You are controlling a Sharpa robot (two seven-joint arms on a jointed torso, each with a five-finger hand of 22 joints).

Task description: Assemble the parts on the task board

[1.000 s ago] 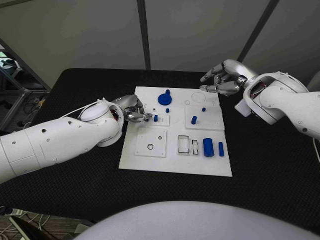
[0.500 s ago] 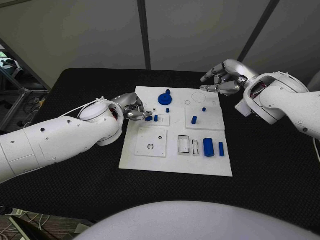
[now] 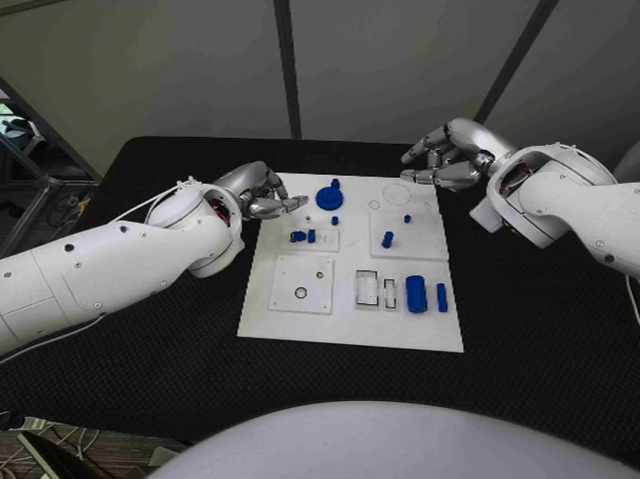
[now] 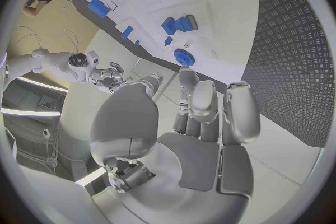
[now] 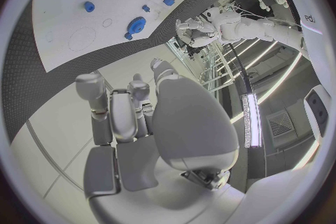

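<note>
Presently, operator, your stock reads thus: one white task board [image 3: 351, 329] lying in the middle of the black tabletop [image 3: 550, 329], with blue parts on it. Item, a round blue gear-like part [image 3: 329, 198] near the board's far edge, with a small blue peg [image 3: 334, 220] just beside it. Item, a pair of small blue pieces [image 3: 303, 237] on the inset plate at the board's left. Item, a short blue post [image 3: 387, 239] on the right inset plate, and a tiny blue stud [image 3: 406, 217] beyond it. Item, a thick blue cylinder [image 3: 416, 293] and a slim blue bar [image 3: 442, 297] lying side by side at the board's right edge, next to two rectangular slots [image 3: 377, 289]. Your left robot hand [image 3: 263, 197] hangs over the board's far left corner, near the gear-like part; its fingers [image 4: 210, 103] are curled and partly spread, and it holds nothing. Your right robot hand [image 3: 446, 160] sits above the tabletop beyond the board's far right corner, well apart from the parts; its fingers [image 5: 115, 106] are partly curled and loosely apart, with nothing in its palm.
</note>
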